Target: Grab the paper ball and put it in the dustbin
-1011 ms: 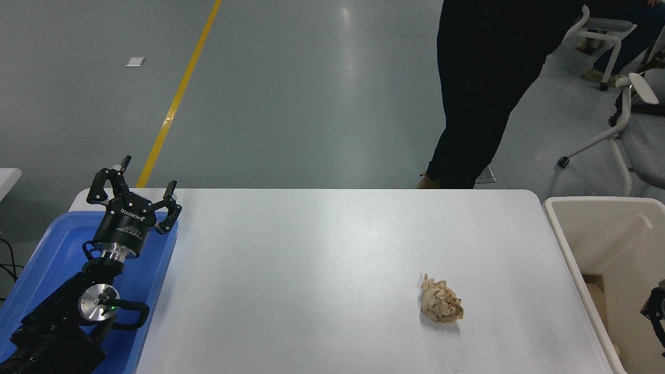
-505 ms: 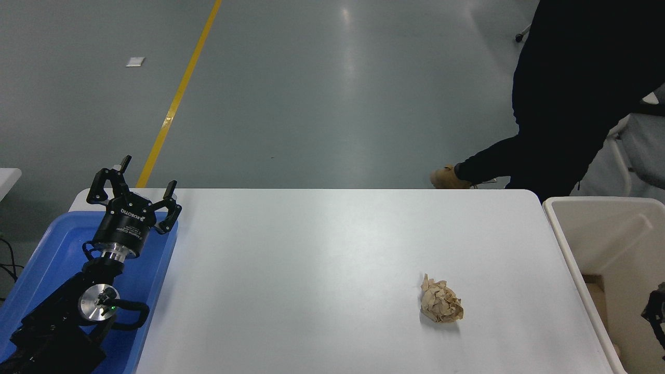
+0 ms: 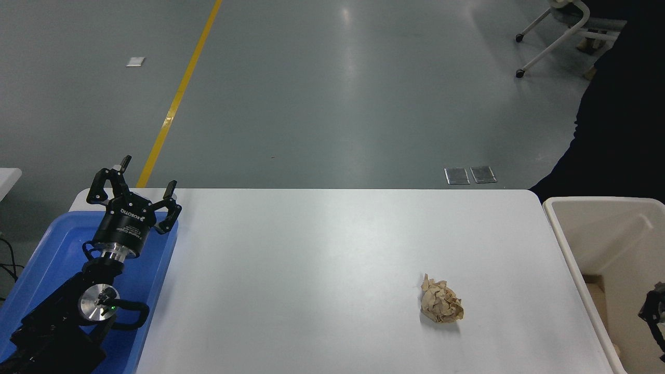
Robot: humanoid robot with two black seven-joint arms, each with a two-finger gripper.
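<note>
Person (image 3: pixel 618 119) shifted right | paper ball (image 3: pixel 441 306) unmoved | left gripper (image 3: pixel 134 193) jaws wide | right gripper (image 3: pixel 655 317) jaws: cannot tell

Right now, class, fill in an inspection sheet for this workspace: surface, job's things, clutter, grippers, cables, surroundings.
Surface: white table, bare in the middle.
Job's things: paper ball lies on the table, untouched; dustbin stands at the right edge.
Clutter: blue tray at the left.
Grippers: left gripper open, parked over the tray; right gripper barely in view over the dustbin.
Cables: black ones at the far left.
Surroundings: grey floor, yellow line, chair, a person.
</note>
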